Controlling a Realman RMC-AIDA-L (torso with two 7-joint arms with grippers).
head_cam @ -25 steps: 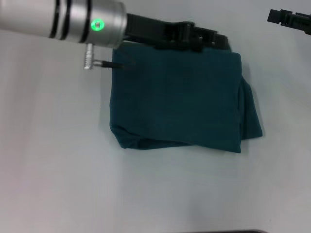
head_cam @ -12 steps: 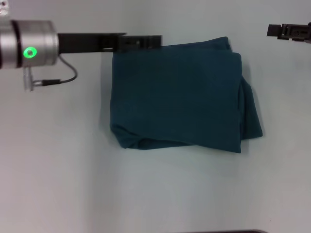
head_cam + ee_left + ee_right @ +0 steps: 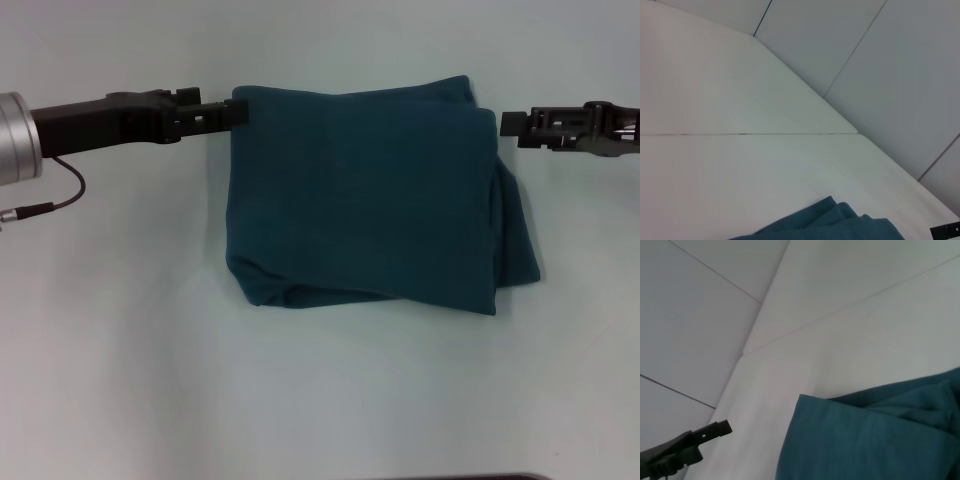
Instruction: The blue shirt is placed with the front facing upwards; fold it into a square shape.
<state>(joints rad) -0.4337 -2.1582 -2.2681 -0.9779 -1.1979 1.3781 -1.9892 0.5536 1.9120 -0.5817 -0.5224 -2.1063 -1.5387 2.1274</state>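
The blue shirt (image 3: 365, 190) looks folded into a square already. My left gripper (image 3: 238, 110) touches its far corner and my right gripper (image 3: 508, 123) waits just beside it; neither is pinching. Next I should tidy the bulging side.

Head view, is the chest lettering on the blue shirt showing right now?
No, the blue shirt lies folded into a rough square on the table, and only plain teal fabric faces up.

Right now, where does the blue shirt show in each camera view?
Head view: the blue shirt lies folded at centre, between the left gripper and the right gripper.
Left wrist view: only a far edge shows, along the bottom.
Right wrist view: it fills the lower right corner.
Shared landmark: the white table.
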